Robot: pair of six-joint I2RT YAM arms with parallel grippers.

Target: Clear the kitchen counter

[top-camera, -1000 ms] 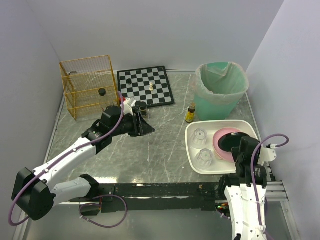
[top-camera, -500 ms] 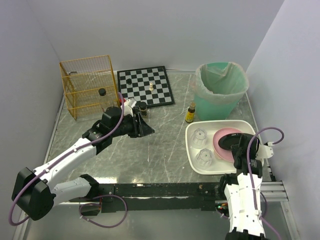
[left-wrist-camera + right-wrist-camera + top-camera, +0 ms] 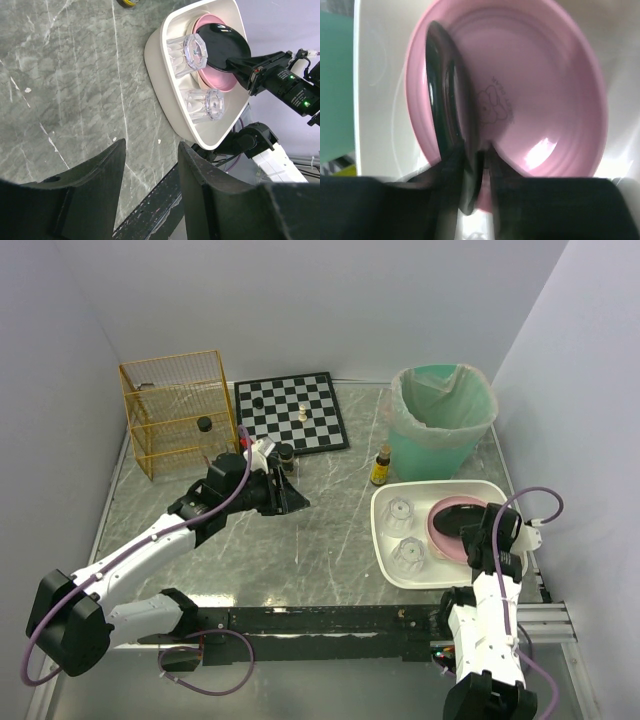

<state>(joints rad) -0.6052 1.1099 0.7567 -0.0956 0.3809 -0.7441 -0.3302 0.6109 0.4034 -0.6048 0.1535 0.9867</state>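
The kitchen counter (image 3: 300, 540) is grey-green marble-look stone. At its right a white tray (image 3: 384, 530) holds a pink bowl (image 3: 436, 524), a black plate (image 3: 460, 521) and two clear glasses (image 3: 400, 510) (image 3: 410, 553). My right gripper (image 3: 480, 537) is over the tray's right end. In the right wrist view its fingers sit on either side of the black plate's (image 3: 440, 85) rim, the right gripper (image 3: 472, 150) opening to let it go, with the plate standing on edge inside the pink bowl (image 3: 535, 90). My left gripper (image 3: 291, 496) hovers over the counter's middle, and the left gripper (image 3: 151, 145) is open and empty.
A yellow wire basket (image 3: 176, 410) stands at the back left, a chessboard (image 3: 290, 412) with a few pieces behind the left gripper, and a green lined bin (image 3: 443, 418) at the back right. A small dark jar (image 3: 286, 453) and a yellow-labelled bottle (image 3: 381, 467) stand on the counter.
The right wrist has shifted slightly left over the tray, with the black plate staying at the pink bowl. The left arm has hardly moved.
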